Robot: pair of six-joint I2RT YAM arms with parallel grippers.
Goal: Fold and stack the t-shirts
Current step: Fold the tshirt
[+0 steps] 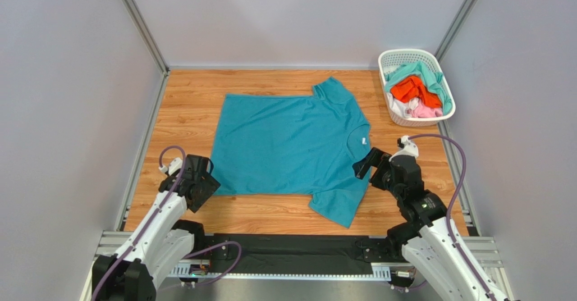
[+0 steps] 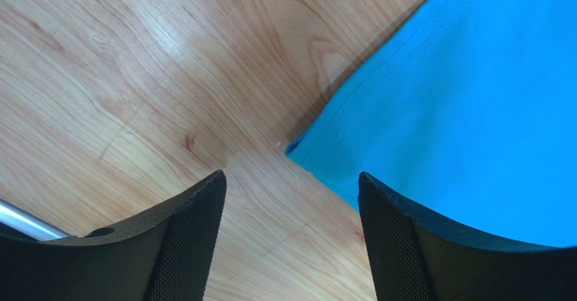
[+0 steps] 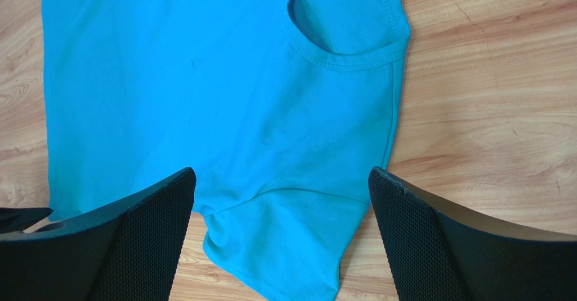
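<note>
Wide and empty, left fingers [image 2: 183, 247] and right fingers [image 3: 420, 240] — a shallow pinch at the shirt [image 1: 284, 145] corner may slip.

Teal t-shirt [image 2: 474, 112]: cropped by the left wrist view's top and right edges, one hem corner shown. Neck label [image 1: 364, 141]: print too small to be read. Orange t-shirt [image 1: 408, 88], mint-green t-shirt [image 1: 428, 71], pale pink t-shirt [image 1: 423, 112]: bunched, partly concealed by the basket [image 1: 391, 61] wall.

White arms [image 1: 159, 230] carry black pincers [image 2: 291, 193] and seemingly purple-grey cables [image 1: 463, 169].
</note>
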